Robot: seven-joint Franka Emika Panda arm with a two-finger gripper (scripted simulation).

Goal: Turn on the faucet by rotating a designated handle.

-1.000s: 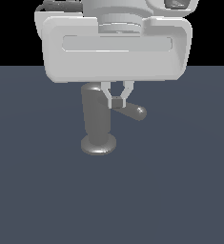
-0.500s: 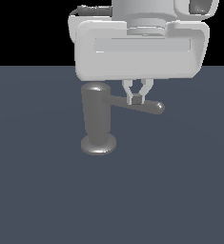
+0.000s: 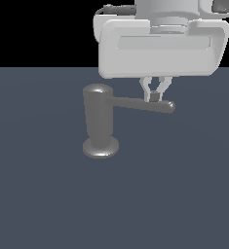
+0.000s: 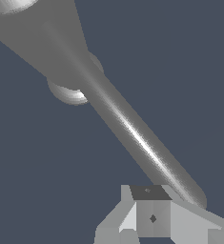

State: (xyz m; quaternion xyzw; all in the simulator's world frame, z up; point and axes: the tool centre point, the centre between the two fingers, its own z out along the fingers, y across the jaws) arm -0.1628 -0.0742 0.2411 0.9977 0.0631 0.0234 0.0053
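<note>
The faucet (image 3: 98, 119) is a glossy grey upright cylinder on a round disc base (image 3: 100, 147), standing on the dark floor. Its handle (image 3: 140, 103), a thin grey rod, sticks out near the top toward the exterior view's right. My gripper (image 3: 155, 96) hangs under the white hand body, fingers shut together with nothing between them, tips resting against the rod close to its free end. In the wrist view the handle (image 4: 132, 133) runs diagonally from the faucet (image 4: 37, 38) to just beside my gripper (image 4: 151, 212), which sits to one side of the rod, not around it.
The flat dark blue-grey floor (image 3: 47, 204) spreads all around the faucet. The wide white hand body (image 3: 162, 48) fills the space above the handle. No other objects show.
My gripper has moved toward the exterior view's right, and the handle has swung with it, from pointing mostly at the camera to pointing well out to the right.
</note>
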